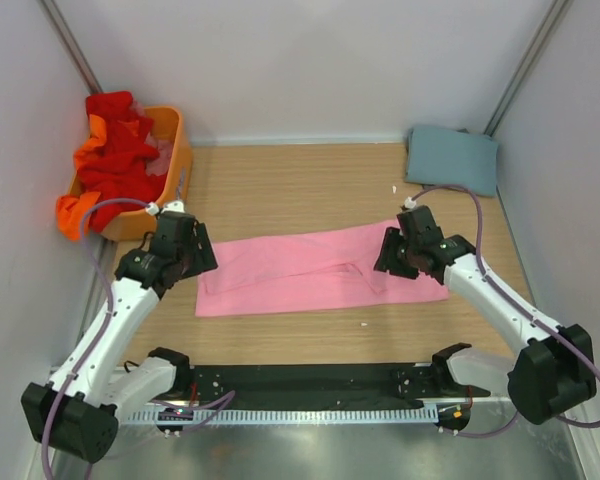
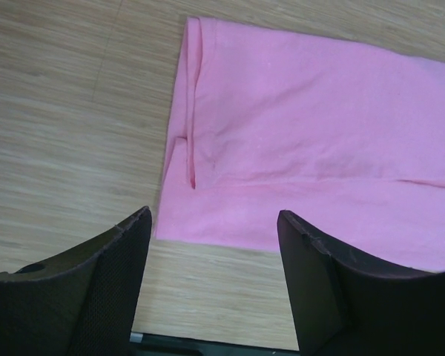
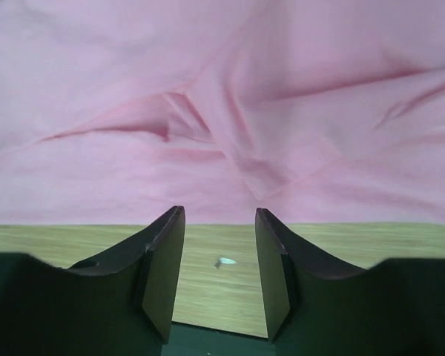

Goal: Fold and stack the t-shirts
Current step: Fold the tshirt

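Observation:
A light pink t-shirt (image 1: 310, 275) lies flat on the wooden table, folded into a long strip. It also shows in the left wrist view (image 2: 304, 126) and in the right wrist view (image 3: 208, 104). My left gripper (image 1: 200, 260) hovers over the strip's left end, open and empty (image 2: 215, 248). My right gripper (image 1: 388, 260) is over the strip's right part, open and empty (image 3: 219, 245). A folded grey-blue t-shirt (image 1: 452, 158) lies at the back right. Red t-shirts (image 1: 115, 150) and an orange one (image 1: 73, 212) are heaped in the basket.
An orange plastic basket (image 1: 175, 165) stands at the back left against the wall. White walls close in the table on three sides. A small white speck (image 3: 224, 261) lies on the wood near the shirt's front edge. A black rail (image 1: 310, 380) runs along the near edge.

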Available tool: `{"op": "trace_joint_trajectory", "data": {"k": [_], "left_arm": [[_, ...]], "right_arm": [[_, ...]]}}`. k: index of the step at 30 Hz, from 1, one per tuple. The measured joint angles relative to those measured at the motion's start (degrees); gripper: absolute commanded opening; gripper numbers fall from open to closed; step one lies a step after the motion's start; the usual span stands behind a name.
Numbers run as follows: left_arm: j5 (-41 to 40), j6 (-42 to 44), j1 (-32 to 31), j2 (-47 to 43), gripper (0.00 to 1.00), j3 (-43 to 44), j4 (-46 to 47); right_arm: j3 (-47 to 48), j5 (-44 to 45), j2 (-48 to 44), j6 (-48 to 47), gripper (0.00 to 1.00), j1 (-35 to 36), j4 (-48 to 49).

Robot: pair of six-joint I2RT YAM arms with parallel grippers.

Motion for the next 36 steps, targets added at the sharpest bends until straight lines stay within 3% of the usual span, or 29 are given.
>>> {"op": "trace_joint_trajectory", "data": {"k": [5,12,17,30,34,36], "left_arm": [[-2.5,-4.9,0.0,9.1,0.46,0.0,3.3],[-7.2,-9.0,1.3,26.6,0.43,0.0,10.8],[-9.0,-9.2,2.6,34.8,0.45,0.2,15.7],[-9.2,-5.8,3.6,38.3,0.39,0.2,29.2],[-9.0,-5.6,4.7,39.9,0.31,0.2,29.8],[-8.6,-5.6,5.2,40.3,0.17,0.2,30.0]], "right_arm": [[6.6,-0.1,0.7,1.1,0.49,0.4,0.2],[11.6,-0.4,10.0,0.6,0.46,0.4,2.6],[10.9,-0.9,11.0,-0.2,0.45,0.5,2.9],[9.6,-2.0,10.9,-1.9,0.42,2.5,2.8],[9.6,-2.0,11.0,-2.2,0.41,2.7,2.8],[9.6,-2.0,11.0,-2.3,0.41,2.7,2.8]]}}
